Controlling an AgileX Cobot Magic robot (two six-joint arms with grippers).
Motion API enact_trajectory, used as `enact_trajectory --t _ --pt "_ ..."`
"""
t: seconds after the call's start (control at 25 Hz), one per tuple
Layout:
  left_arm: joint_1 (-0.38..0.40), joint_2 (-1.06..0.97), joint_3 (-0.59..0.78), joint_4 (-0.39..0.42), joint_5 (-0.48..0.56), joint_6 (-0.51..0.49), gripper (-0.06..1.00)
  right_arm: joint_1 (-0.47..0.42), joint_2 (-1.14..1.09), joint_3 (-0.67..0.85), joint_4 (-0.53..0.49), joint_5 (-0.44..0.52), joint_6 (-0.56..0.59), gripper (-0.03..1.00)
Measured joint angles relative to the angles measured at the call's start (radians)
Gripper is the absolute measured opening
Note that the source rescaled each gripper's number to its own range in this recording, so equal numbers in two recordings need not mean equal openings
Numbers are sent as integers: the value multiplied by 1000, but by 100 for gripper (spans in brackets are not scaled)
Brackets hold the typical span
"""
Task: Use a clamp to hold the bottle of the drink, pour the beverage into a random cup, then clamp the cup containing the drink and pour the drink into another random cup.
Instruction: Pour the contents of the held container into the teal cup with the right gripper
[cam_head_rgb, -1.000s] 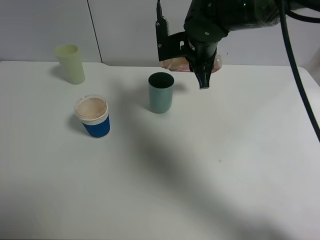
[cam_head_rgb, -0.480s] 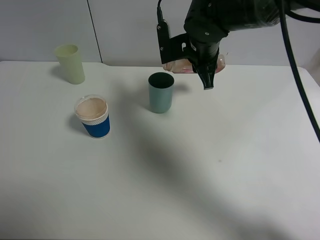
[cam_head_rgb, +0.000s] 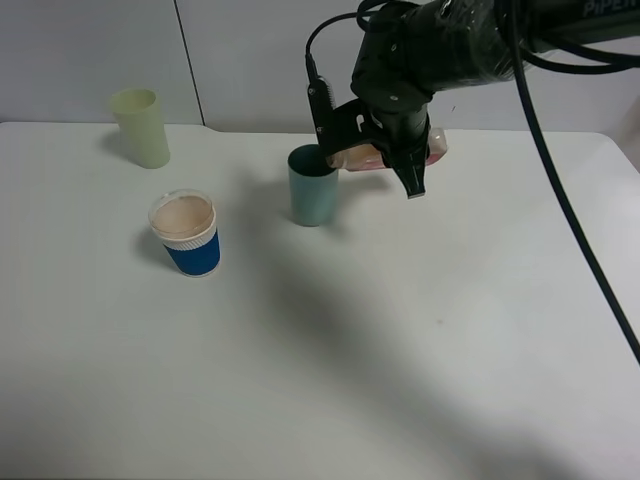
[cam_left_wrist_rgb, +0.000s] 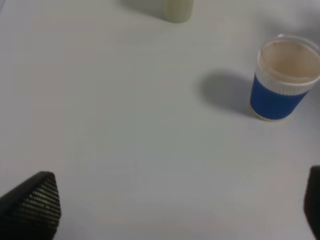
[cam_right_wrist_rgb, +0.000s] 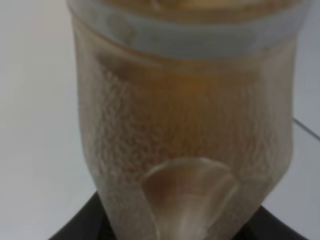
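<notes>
- right pincer (cam_head_rgb: 405, 165) is gripping the bottle (cam_head_rgb: 352, 156) sideways, neck at the rim of the teal cup (cam_head_rgb: 312, 198)
- left pincer (cam_left_wrist_rgb: 172, 205) is hanging wide open near the blue paper cup (cam_left_wrist_rgb: 280, 95)

You look down on white matte table (cam_head_rgb: 430, 380), filling most of your view. Behind it, pale grey wall (cam_head_rgb: 80, 50) with one dark vertical seam (cam_head_rgb: 189, 60). Light soft and even; broad faint shadow (cam_head_rgb: 330, 320) lies across tabletop.
</notes>
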Motion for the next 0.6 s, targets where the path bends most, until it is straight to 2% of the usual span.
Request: enact_trajectory --t 0.6 --pt "0 0 0 0 0 0 99 3 0 -34 -6 -4 -1 0"
